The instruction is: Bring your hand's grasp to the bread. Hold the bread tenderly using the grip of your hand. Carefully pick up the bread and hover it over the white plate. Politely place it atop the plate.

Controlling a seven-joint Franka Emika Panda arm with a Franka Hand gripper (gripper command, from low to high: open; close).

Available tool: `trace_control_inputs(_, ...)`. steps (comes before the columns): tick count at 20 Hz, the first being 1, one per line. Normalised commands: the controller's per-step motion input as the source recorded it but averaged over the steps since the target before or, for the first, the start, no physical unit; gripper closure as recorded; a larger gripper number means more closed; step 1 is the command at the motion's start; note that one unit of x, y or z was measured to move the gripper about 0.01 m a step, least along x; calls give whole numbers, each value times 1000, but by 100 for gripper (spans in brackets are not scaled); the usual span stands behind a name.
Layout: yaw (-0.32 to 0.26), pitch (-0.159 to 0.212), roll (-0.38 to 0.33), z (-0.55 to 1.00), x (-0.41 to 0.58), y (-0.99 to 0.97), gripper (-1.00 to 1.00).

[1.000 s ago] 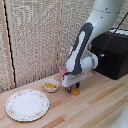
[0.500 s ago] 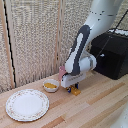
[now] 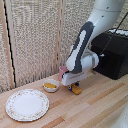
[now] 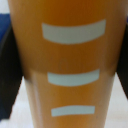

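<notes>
The bread (image 3: 76, 90) is a small yellow-orange slab lying on the wooden table, to the exterior view's right of the small bowl. My gripper (image 3: 74, 87) is down over it. In the wrist view the bread (image 4: 70, 55) fills the picture, orange with pale stripes. A dark finger (image 4: 7, 75) stands on one side of it and another (image 4: 124, 55) on the other, both at the picture's edges, so the gripper (image 4: 64, 95) is closed on the bread. The white plate (image 3: 15, 111), large with a floral rim, lies at the exterior view's left and holds nothing.
A small white bowl (image 3: 51, 86) with yellow contents stands between the plate and the bread. A black box (image 3: 112, 52) sits on the table at the exterior view's right. A woven screen (image 3: 35, 40) stands behind the table.
My gripper has closed on the bread. The bread, bowl and plate have not moved.
</notes>
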Motion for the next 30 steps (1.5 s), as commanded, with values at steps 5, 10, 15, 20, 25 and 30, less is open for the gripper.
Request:
trace_control_inputs(5,10,42,6,1000,40,-144,100)
trace_control_inputs(10,0,82,1,989,283,56,100)
trace_control_inputs(15,0,108,0,871,395,301,100)
trace_control_inputs(20,0,102,0,615,289,766,100)
trace_control_inputs(25,-9,19,0,326,128,920,100)
trace_control_inputs(30,-24,-5,0,168,96,933,100)
